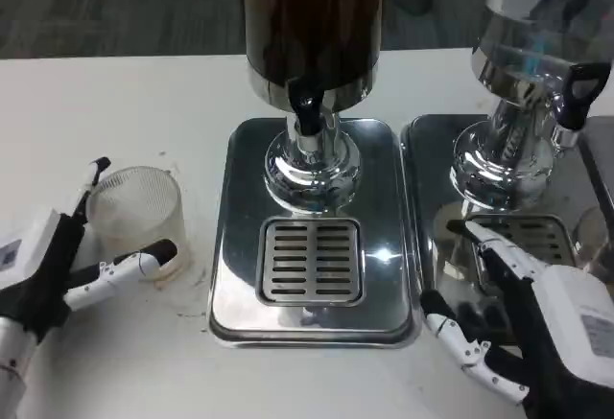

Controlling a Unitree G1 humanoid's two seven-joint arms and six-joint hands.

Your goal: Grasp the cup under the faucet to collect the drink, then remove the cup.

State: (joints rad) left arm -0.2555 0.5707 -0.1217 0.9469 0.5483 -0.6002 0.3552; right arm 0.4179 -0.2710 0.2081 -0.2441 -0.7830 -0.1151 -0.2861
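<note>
On the white table [115,103] stands a drink dispenser [314,26] with a dark liquid in its tank, and its black faucet [307,112] hangs above a shiny metal base [240,246] with a slotted drip grille [312,261]. Nothing stands on that grille. The cup [134,210], a clear ribbed plastic one, is upright on the table to the left of the base, well apart from the faucet. The left hand [67,266] is at the cup: one finger rises behind its left side and another, with a dark tip, lies along its front near the bottom, so the fingers are spread around the cup. It seems they touch the wall, but the cup is transparent and I cannot tell if the grip is really closed. Near the foot of the cup there are small brownish marks on the table. On the right stands a second dispenser [537,45] with a black tap handle [578,93] on its own metal base [432,151]. The right hand [518,314] rests low at the front of this second base, its fingers apart and slightly bent, with nothing held in them.
</note>
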